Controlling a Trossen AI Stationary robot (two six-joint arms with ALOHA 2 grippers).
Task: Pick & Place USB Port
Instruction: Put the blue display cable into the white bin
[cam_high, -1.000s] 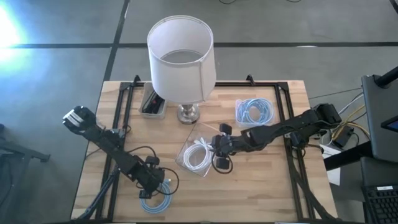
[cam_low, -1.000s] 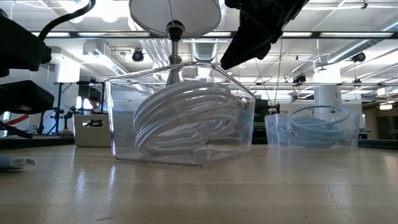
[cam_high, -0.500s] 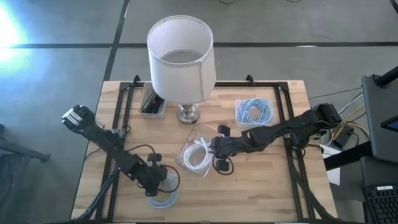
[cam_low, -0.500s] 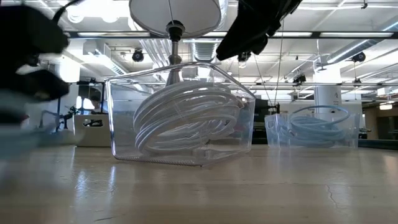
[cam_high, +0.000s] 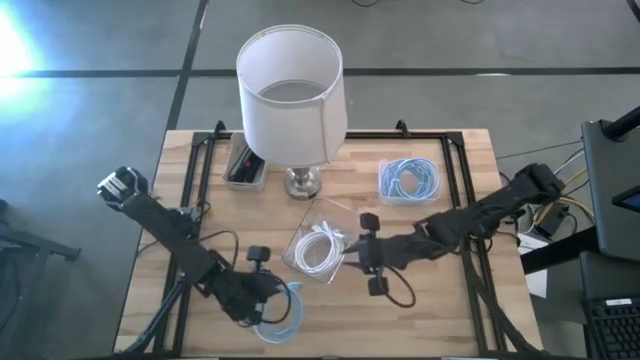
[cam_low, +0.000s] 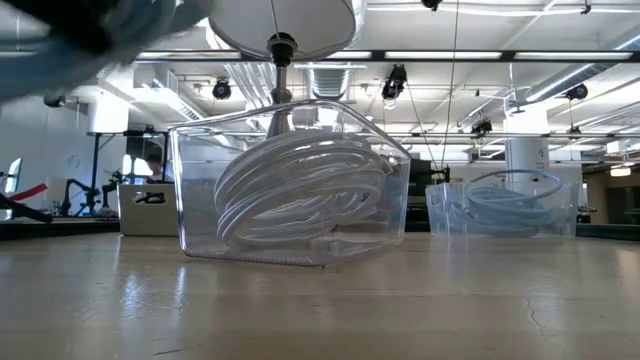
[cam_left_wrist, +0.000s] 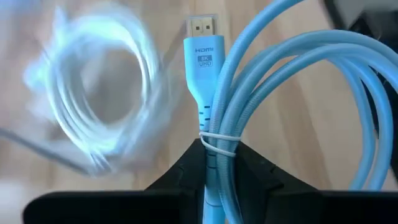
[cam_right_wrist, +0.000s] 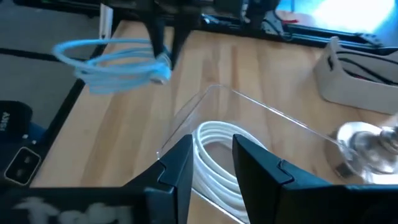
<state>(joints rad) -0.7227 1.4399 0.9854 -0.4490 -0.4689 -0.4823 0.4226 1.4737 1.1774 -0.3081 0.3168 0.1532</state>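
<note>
- High view: the left gripper (cam_high: 262, 303) sits near the front edge of the table (cam_high: 440, 320), left of centre, with the light blue cable (cam_high: 279, 313) coiled at its tip.
- Left wrist view settles the grasp: the two dark fingers (cam_left_wrist: 186, 167) are clamped on the blue cable's (cam_left_wrist: 292, 93) bundled strands just below its plug, which is printed HDMI rather than USB. The wood behind it blurs, so I judge the coil is off the table and in transit.
- Right wrist view also shows that blue coil (cam_right_wrist: 115, 59) hanging clear above the wood beyond the clear bin.
- The right gripper (cam_high: 362, 257) hovers above and beside the clear bin (cam_high: 318, 250) at the table's middle; its fingers (cam_right_wrist: 177, 163) stand apart with nothing between them, over the white cable (cam_right_wrist: 214, 158) lying in that bin.
- A second clear bin (cam_high: 409, 180), toward the back right, already holds another blue cable. A lamp (cam_high: 292, 90) and a small grey tray (cam_high: 245, 170) stand at the back.
- Progress, as I judge it: the pick is done and the place is left. Which bin is meant for this cable I cannot tell, though the one holding the blue cable seems likely.
- The carry and release remain.
</note>
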